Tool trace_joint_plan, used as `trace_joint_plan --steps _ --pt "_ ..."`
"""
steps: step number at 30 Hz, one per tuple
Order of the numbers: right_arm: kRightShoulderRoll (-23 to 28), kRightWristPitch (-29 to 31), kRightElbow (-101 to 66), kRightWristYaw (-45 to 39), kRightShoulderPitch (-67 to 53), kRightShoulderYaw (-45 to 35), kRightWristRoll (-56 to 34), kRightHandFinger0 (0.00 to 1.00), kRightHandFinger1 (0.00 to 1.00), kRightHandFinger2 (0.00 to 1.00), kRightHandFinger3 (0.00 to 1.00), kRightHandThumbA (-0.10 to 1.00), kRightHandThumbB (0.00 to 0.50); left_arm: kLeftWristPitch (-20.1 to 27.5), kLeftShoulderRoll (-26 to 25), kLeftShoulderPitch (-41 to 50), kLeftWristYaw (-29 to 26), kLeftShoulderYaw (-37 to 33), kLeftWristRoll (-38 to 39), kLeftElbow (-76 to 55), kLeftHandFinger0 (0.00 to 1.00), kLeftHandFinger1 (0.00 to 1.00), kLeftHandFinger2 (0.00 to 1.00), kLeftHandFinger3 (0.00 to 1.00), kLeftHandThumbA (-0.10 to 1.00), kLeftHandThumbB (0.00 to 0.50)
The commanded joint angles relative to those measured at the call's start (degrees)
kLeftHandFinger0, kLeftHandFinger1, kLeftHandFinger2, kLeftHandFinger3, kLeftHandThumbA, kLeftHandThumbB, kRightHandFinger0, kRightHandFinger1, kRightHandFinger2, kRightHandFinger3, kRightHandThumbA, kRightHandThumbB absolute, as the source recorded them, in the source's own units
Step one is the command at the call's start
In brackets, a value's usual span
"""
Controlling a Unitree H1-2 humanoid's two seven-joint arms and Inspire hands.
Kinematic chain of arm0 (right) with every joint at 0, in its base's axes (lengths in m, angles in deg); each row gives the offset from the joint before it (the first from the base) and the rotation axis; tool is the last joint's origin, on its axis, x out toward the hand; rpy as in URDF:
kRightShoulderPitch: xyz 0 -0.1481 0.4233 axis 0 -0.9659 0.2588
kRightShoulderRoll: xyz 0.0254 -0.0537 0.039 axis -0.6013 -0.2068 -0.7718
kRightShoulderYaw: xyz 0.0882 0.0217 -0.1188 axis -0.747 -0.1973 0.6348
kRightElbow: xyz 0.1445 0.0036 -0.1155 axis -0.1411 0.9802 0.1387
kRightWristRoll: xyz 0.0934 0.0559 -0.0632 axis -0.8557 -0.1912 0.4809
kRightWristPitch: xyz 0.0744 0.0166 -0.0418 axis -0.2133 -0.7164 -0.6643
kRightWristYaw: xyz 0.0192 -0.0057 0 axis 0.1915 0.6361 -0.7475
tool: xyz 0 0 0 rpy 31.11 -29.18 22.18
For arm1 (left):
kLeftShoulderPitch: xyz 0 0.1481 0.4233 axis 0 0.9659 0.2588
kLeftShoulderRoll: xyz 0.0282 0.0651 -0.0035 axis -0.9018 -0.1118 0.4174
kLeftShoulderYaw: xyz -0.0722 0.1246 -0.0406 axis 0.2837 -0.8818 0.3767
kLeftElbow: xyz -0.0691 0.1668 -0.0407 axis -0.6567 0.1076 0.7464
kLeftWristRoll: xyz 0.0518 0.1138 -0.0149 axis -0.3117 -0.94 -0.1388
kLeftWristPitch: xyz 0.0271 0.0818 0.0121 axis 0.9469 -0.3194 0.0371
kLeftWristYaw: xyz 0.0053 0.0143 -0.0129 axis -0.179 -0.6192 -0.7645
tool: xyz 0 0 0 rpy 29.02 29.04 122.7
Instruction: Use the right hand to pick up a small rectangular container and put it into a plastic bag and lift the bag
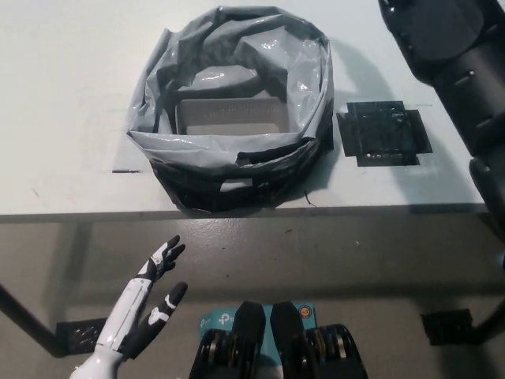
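Sitting in plastic bag (237,134): small rectangular container (229,117); black tape patch (383,133) beside; left hand (150,304) spread; right hand unseen.

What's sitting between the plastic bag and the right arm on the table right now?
In the head view, a black taped square patch lies on the table between the plastic bag and the right arm, apart from the bag.

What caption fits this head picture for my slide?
Small rectangular container sits inside the grey plastic bag on the table; black right arm above, white left hand open below.
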Motion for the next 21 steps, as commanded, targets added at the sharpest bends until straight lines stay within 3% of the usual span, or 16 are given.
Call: trace_joint_plan --steps 1,4,8,10,14,17,21 --pt "7.91 -4.84 -28.49 -4.84 6.06 -10.88 -7.95 1.00 1.00 1.00 1.00 0.96 0.466 0.16 -0.96 -3.84 -0.16 1.26 -0.01 -0.72 1.00 0.99 0.99 1.00 0.88 0.212" --pt "8.95 -10.42 -36.96 -8.35 8.03 -19.06 -18.91 1.00 1.00 1.00 1.00 0.88 0.464 1.02 -0.70 -6.14 -0.96 1.44 -0.90 0.47 1.00 1.00 1.00 1.00 0.93 0.214" --pt "14.01 -9.78 -50.42 -8.70 5.39 -21.42 -18.31 1.00 1.00 1.00 1.00 1.00 0.419 0.94 -0.96 -10.35 -1.47 2.08 -1.13 1.76 1.00 1.00 1.00 1.00 0.97 0.209" --pt "16.11 -11.47 -62.45 -5.98 0.73 -23.88 -16.55 1.00 1.00 1.00 1.00 1.00 0.398 0.65 -0.99 -12.51 -1.32 2.08 -1.02 2.58 1.00 1.00 1.00 1.00 1.00 0.215" --pt "17.51 -13.68 -77.93 -3.75 -8.56 -28.59 -17.72 1.00 1.00 1.00 1.00 1.00 0.407 -0.24 -1.18 -14.80 -0.72 1.98 -0.55 3.05 1.00 1.00 1.00 1.00 0.99 0.199" --pt "18.78 -13.43 -88.44 -2.77 -16.11 -32.46 -20.89 1.00 1.00 1.00 1.00 1.00 0.361 -0.36 -1.32 -16.63 -0.62 2.05 -0.36 3.83 1.00 1.00 1.00 1.00 1.00 0.196" --pt "18.58 -14.29 -94.85 0.76 -20.44 -35.90 -23.28 1.00 1.00 1.00 1.00 1.00 0.384 -0.27 -1.31 -17.82 -0.59 1.92 -0.48 4.38 1.00 1.00 1.00 1.00 1.00 0.203"
